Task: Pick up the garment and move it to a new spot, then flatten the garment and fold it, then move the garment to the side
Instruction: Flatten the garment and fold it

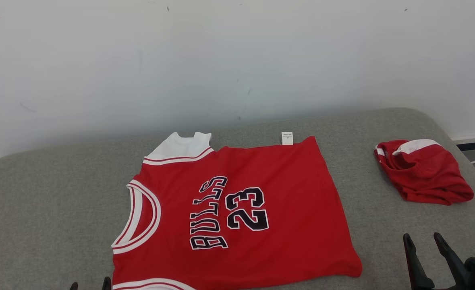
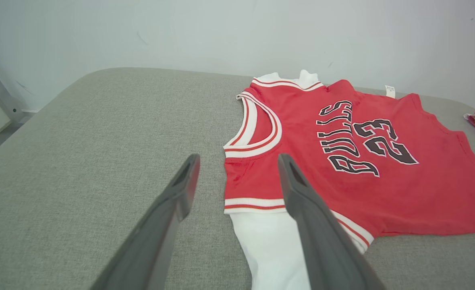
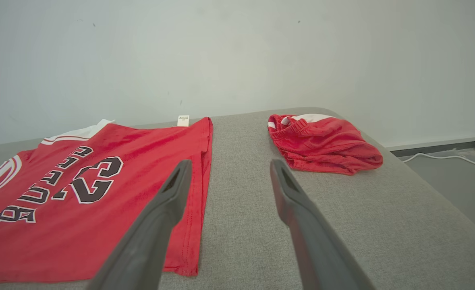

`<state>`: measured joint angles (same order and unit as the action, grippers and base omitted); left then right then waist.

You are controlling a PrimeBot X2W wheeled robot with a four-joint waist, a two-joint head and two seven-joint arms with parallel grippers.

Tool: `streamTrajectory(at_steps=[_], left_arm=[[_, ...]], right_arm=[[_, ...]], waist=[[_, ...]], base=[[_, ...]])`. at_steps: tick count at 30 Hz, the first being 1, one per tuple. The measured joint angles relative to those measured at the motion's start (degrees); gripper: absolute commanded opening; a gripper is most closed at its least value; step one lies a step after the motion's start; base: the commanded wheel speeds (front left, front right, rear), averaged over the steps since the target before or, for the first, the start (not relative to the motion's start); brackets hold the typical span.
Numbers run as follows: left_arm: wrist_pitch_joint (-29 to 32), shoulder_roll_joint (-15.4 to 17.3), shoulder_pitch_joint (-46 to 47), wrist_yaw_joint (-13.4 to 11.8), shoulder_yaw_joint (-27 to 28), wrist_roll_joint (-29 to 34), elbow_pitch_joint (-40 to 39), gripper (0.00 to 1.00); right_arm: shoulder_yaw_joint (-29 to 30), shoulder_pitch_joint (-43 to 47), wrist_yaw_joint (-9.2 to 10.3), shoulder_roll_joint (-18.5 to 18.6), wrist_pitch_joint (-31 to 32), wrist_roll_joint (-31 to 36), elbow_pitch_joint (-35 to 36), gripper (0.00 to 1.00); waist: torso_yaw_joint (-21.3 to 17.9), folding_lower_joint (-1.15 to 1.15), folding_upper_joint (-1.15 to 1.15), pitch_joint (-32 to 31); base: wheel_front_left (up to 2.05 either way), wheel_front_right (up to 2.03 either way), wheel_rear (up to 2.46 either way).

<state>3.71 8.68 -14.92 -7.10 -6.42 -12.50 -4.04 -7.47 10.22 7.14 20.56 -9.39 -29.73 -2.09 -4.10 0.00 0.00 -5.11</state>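
jersey (image 1: 237, 213), red with white trim and "bulls 23" across it, lies spread flat in the middle of the grey padded worktop (image 1: 40, 201), neckline towards the robot's left and a white label (image 1: 287, 138) at its far edge. left gripper (image 1: 90, 284) hovers by the near shoulder, jaws wide apart and holding nothing. right gripper (image 1: 422, 237) hangs over bare worktop just beside the hem, jaws likewise spread and empty. bundled red shorts (image 1: 424, 177) sit well apart at the far right.

grey bed (image 1: 40, 193), red jersey (image 1: 281, 201), red shorts (image 1: 426, 173)
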Motion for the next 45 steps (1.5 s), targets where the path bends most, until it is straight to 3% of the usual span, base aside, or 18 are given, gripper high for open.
streamTrajectory(at_steps=[13, 24, 41, 45], left_arm=[[1.0, -0.6, 0.0, 0.0, 0.7, 1.2, -0.3, 1.0], [2.8, -0.8, 0.6, 0.2, -2.1, 1.9, 1.2, 1.0], [7.8, -1.5, 3.5, 6.1, -7.4, -0.1, 12.2, 1.0], [9.1, -1.5, 5.1, 6.2, -7.7, 0.1, 15.7, 1.0]], right_arm=[[0.1, 0.0, 0.0, -0.3, 0.8, 0.1, 0.2, 1.0], [-0.1, 1.0, 0.0, -1.0, 1.7, 0.1, -0.1, 1.0], [-5.5, -4.6, -1.1, -3.0, 9.2, -0.5, -8.7, 1.0], [-7.6, -7.0, -1.35, -4.1, 11.7, -0.4, -12.3, 1.0]], waist=[[0.6, 0.0, 0.0, 0.0], [2.8, 0.0, 0.0, 0.2], [4.9, 0.0, 0.0, 2.7], [4.9, 0.0, 0.0, 3.9]], base=[[0.0, 0.0, 0.0], [0.0, 0.0, 0.0], [0.0, 0.0, 0.0], [0.0, 0.0, 0.0]])
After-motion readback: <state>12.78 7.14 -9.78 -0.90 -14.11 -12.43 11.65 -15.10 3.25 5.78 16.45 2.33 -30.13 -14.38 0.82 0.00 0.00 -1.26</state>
